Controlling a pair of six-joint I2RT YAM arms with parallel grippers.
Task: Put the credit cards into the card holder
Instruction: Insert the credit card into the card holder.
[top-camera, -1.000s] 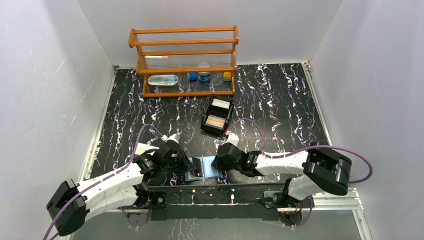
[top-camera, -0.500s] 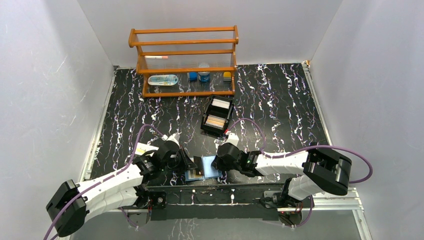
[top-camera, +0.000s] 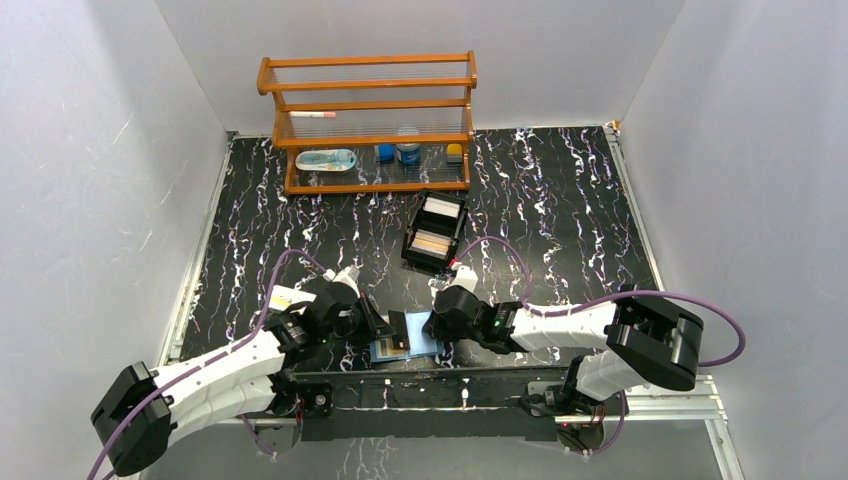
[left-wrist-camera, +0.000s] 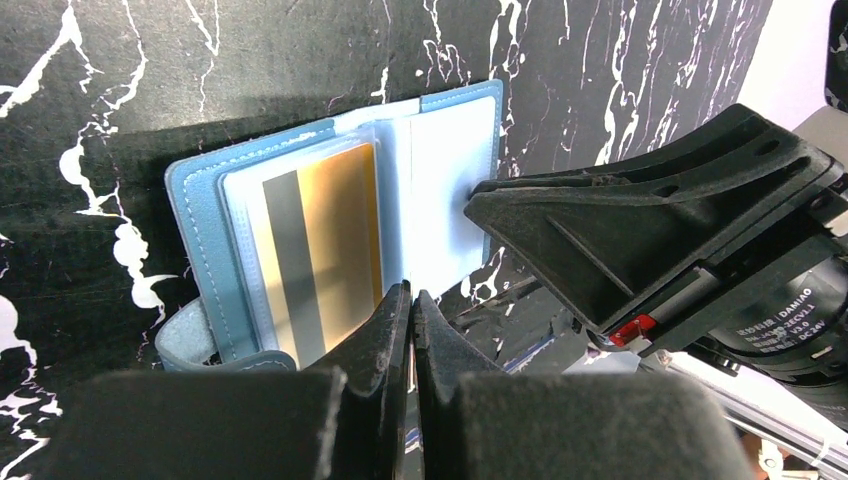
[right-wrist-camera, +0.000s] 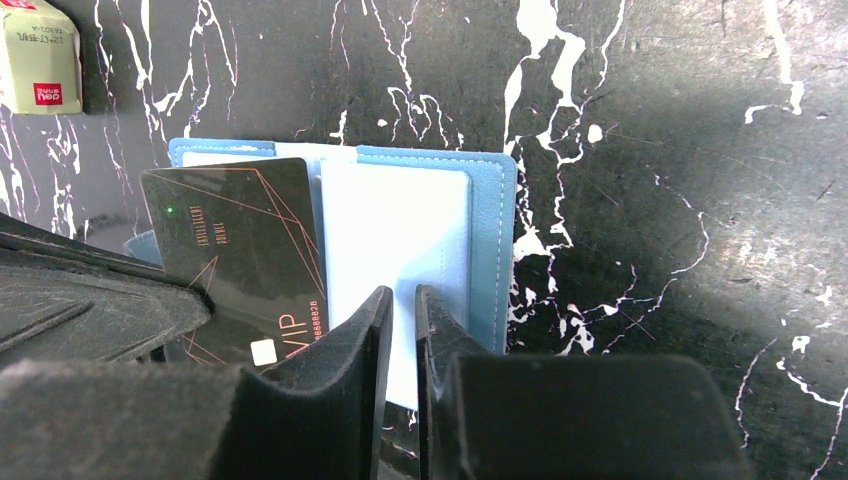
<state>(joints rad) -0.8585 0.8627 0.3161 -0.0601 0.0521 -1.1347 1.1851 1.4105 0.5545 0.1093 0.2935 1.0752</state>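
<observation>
The blue card holder (top-camera: 425, 347) lies open at the near table edge between both arms. A gold credit card with a grey stripe lies in the clear sleeve on its left half, and a black one with "VIP" (right-wrist-camera: 240, 240) on it stands tilted by it. My left gripper (left-wrist-camera: 411, 295) is shut with the black card's edge between its fingers. My right gripper (right-wrist-camera: 403, 292) has its jaws a narrow gap apart, tips on the white right page (right-wrist-camera: 400, 220). More credit cards, a tan stack (top-camera: 432, 241) and a white stack (top-camera: 442, 207), sit in a black box.
The black two-compartment box (top-camera: 413, 250) stands mid-table behind the holder. A wooden rack (top-camera: 370, 120) with small items is at the back. A cream packet with a red mark (right-wrist-camera: 40, 65) lies left of the holder, by the left arm. Grey walls enclose the table.
The left gripper has shifted slightly right. The dark card still shows at the holder's middle. The right arm has not moved.
</observation>
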